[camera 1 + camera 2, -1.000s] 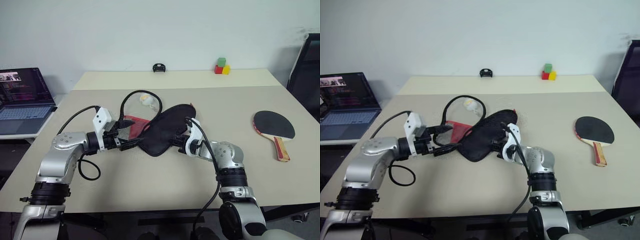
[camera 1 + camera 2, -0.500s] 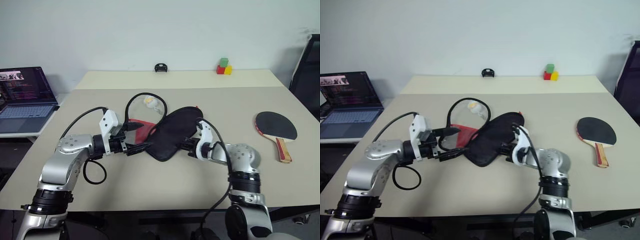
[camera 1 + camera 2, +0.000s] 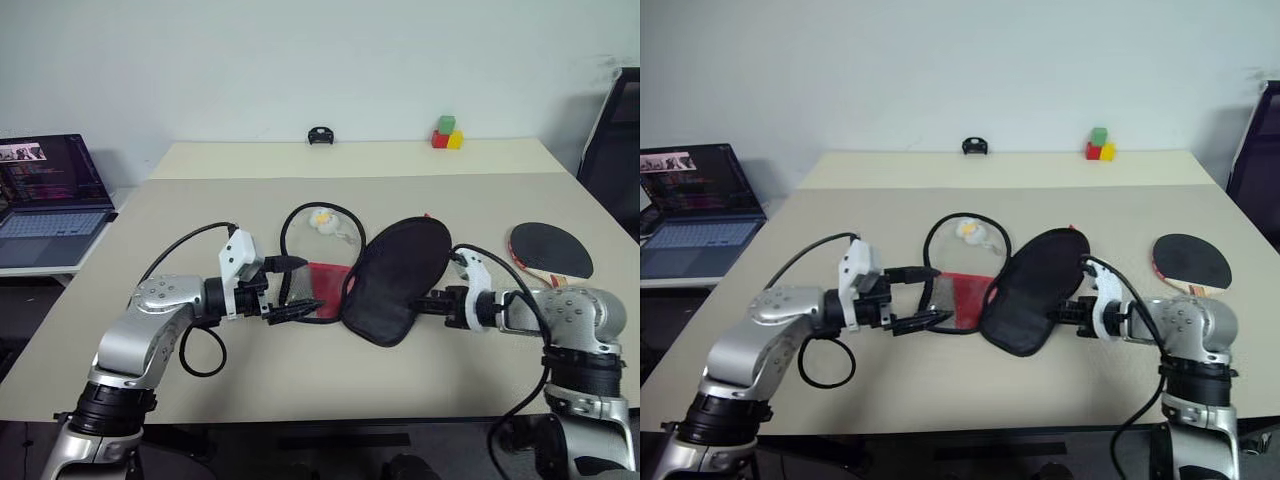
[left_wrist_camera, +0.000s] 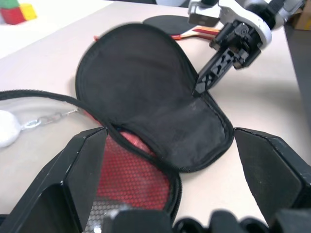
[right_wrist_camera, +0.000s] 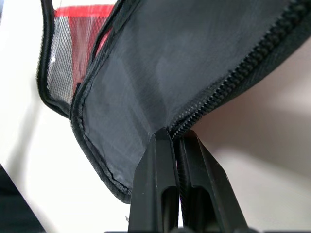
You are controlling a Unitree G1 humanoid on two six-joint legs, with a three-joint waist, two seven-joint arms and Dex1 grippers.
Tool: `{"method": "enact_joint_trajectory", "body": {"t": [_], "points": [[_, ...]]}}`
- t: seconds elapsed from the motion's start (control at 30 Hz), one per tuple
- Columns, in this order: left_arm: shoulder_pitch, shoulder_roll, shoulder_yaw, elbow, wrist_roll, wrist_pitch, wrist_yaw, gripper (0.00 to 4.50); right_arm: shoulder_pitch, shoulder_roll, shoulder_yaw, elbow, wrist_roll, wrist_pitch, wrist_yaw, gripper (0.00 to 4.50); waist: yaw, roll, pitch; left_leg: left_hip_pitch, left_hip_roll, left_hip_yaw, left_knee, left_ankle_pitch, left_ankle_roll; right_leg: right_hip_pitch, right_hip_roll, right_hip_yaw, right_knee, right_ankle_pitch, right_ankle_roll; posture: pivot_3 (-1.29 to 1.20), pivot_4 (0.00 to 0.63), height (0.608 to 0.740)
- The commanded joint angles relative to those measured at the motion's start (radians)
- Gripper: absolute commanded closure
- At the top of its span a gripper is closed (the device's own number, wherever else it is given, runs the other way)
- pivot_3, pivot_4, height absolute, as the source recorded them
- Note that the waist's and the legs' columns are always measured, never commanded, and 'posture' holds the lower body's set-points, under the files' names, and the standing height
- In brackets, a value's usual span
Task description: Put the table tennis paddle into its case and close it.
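Case (image 3: 398, 280): matt black woven cloth flap with a coarse toothed zip edge; the lower half shows red lining under fine black mesh. Table tennis paddle (image 3: 548, 249): matt black rubber face, light wood handle. Counter (image 3: 300, 370): smooth beige laminate, low sheen. Claw fingers (image 5: 163, 194) of the right claw (image 5: 177, 141): smooth black plastic, slightly glossy. Small white ball (image 3: 322, 220): smooth plastic.

Open black-and-red case (image 3: 395, 280) lies left of the black-faced paddle (image 3: 548, 249).
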Motion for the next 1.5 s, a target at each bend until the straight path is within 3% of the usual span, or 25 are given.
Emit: {"method": "enact_joint_trajectory", "body": {"t": [0.03, 0.27, 0.53, 0.73, 1.03, 1.27, 1.37, 1.5], "points": [[-0.021, -0.002, -0.005, -0.019, -0.009, -0.006, -0.008, 0.0, -0.042, -0.092, 0.062, 0.049, -0.01, -0.023, 0.085, 4.48, 0.0, 0.0, 0.0, 0.0, 0.0, 0.0, 0.0, 0.0, 0.0, 0.0, 0.0, 0.0, 0.0, 0.0, 0.0, 0.0, 0.15, 0.74], [-0.029, -0.01, -0.02, -0.011, -0.005, -0.01, -0.006, 0.0, -0.155, -0.223, 0.247, 0.27, -0.118, -0.214, 0.262, 4.48, 0.001, 0.0, 0.0, 0.0, 0.0, 0.0, 0.0, 0.0, 0.001, 0.001, 0.0, 0.0, -0.001, 0.0, 0.0, 0.0, 0.15, 0.74], [-0.033, -0.015, -0.031, -0.014, -0.004, -0.01, 0.001, 0.0, -0.3, -0.267, 0.443, 0.525, -0.28, -0.414, 0.469, 4.48, 0.002, -0.001, 0.001, -0.001, 0.0, 0.0, 0.0, 0.0, 0.001, 0.001, 0.0, 0.0, -0.003, 0.0, 0.0, 0.0, 0.15, 0.74], [-0.029, -0.023, -0.034, -0.02, 0.0, -0.011, 0.012, 0.0, -0.414, -0.271, 0.522, 0.723, -0.403, -0.54, 0.594, 4.48, 0.005, -0.001, 0.001, -0.001, 0.0, 0.0, 0.0, 0.0, 0.001, 0.001, 0.0, 0.0, -0.004, 0.0, 0.0, 0.0, 0.15, 0.74], [-0.027, -0.028, -0.037, -0.02, 0.005, -0.015, 0.025, 0.0, -0.53, -0.251, 0.54, 0.949, -0.55, -0.679, 0.691, 4.48, 0.01, -0.001, 0.001, -0.001, 0.0, 0.0, 0.0, 0.001, 0.0, 0.0, 0.0, 0.0, -0.004, 0.0, 0.0, 0.0, 0.15, 0.74], [-0.034, -0.035, -0.046, -0.017, 0.009, -0.015, 0.026, 0.0, -0.556, -0.214, 0.504, 1.035, -0.613, -0.749, 0.67, 4.48, 0.011, -0.001, 0.001, -0.001, 0.0, 0.0, 0.0, 0.001, 0.0, 0.0, 0.0, 0.0, -0.004, 0.0, 0.0, 0.0, 0.15, 0.74], [-0.037, -0.034, -0.047, -0.014, 0.01, -0.015, 0.024, 0.0, -0.552, -0.207, 0.489, 1.047, -0.631, -0.77, 0.651, 3.84, 0.011, -0.001, 0.001, -0.001, 0.0, 0.001, 0.0, 0.001, -0.001, 0.0, 0.0, 0.0, -0.004, 0.0, 0.0, 0.0, 0.15, 0.74], [-0.039, -0.034, -0.051, -0.01, 0.012, -0.017, 0.023, 0.0, -0.556, -0.203, 0.455, 1.079, -0.658, -0.828, 0.587, 2.47, 0.011, -0.001, 0.001, -0.001, 0.0, 0.001, 0.0, 0.001, -0.001, 0.0, 0.0, 0.0, -0.004, 0.0, 0.0, 0.0, 0.15, 0.74]]}}
